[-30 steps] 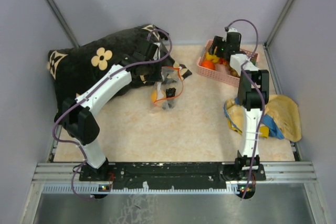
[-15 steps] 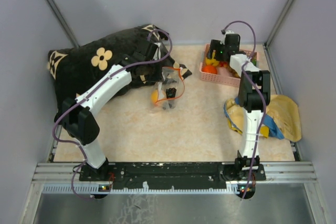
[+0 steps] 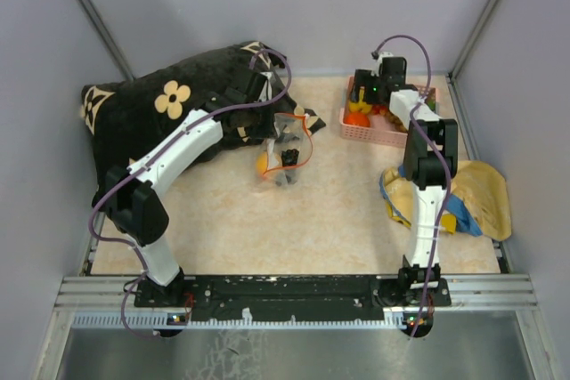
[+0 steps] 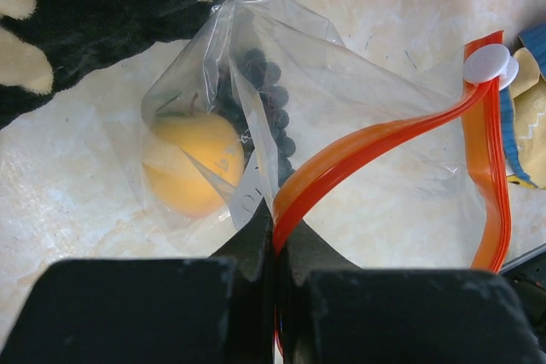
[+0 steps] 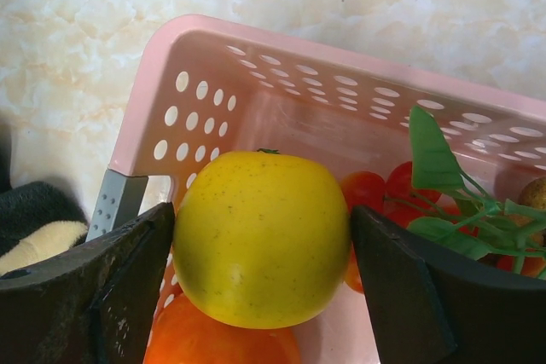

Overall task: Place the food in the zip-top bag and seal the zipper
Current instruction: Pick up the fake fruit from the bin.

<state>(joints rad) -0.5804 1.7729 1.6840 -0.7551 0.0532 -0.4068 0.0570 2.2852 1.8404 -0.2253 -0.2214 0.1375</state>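
At the far left a black plush cushion with cream flowers (image 3: 169, 104) lies against the wall, and the left gripper (image 4: 275, 249) reaches out beside it, its jaws pinched tight on the orange-red zipper (image 4: 375, 138) of the zip-top bag (image 3: 285, 150), holding the mouth lifted and partly spread. Through the clear plastic the left wrist view shows an orange round fruit (image 4: 189, 165) and a bunch of small dark balls (image 4: 266, 106) already lying inside, and a white slider tab (image 4: 488, 64) sits at the far end of the strip. Farther right, well apart from the bag, stands the pink basket (image 5: 256, 66), and the right gripper (image 5: 260, 249) has its fingers pressed against both flanks of a yellow round fruit (image 5: 260, 249), so it is clamped on that fruit (an orange one (image 5: 217, 343) lies just beneath, with small red fruits and a green leaf (image 5: 439, 159) beside). At the right edge a yellow-and-blue cloth (image 3: 472, 198) is heaped. The step in hand looks like lifting this fruit out; doing it well probably means rising straight up clear of the basket wall before crossing, keeping the squeeze steady on the smooth round skin, and having the left arm hold the mouth wide and still.
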